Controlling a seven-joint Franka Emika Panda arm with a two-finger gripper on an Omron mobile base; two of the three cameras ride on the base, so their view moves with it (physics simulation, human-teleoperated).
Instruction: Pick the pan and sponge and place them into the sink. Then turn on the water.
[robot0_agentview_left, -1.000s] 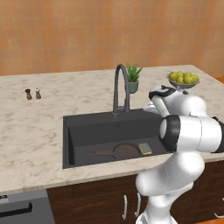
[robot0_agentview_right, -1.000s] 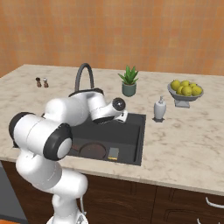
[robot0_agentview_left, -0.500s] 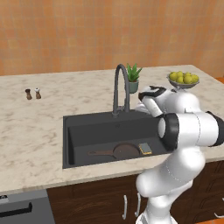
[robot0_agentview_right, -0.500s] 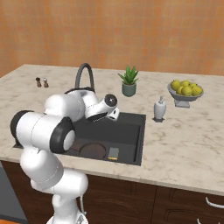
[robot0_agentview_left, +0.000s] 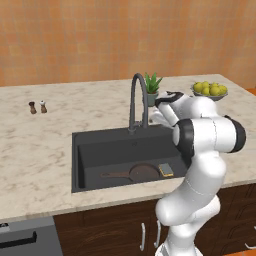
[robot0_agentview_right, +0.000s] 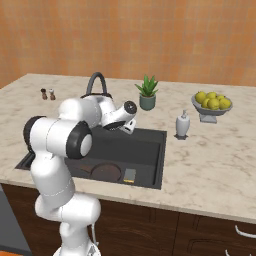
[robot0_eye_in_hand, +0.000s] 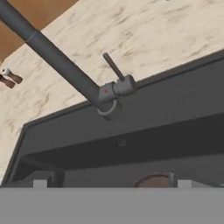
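The dark brown pan lies on the floor of the black sink, its handle pointing left. The yellow sponge lies right beside it, also in the basin. My gripper hovers open just right of the arched faucet, above the basin's back edge. From the other side, pan and sponge lie below my gripper. The hand view looks at the faucet's lever and base, with my gripper wide and nothing in it. No water shows at the spout.
A potted plant stands behind the faucet and a fruit bowl at the counter's right. A soap dispenser stands right of the sink. Salt and pepper shakers stand far left.
My hand has swung left from the sink's right side toward the faucet, staying open. Pan and sponge have not moved.
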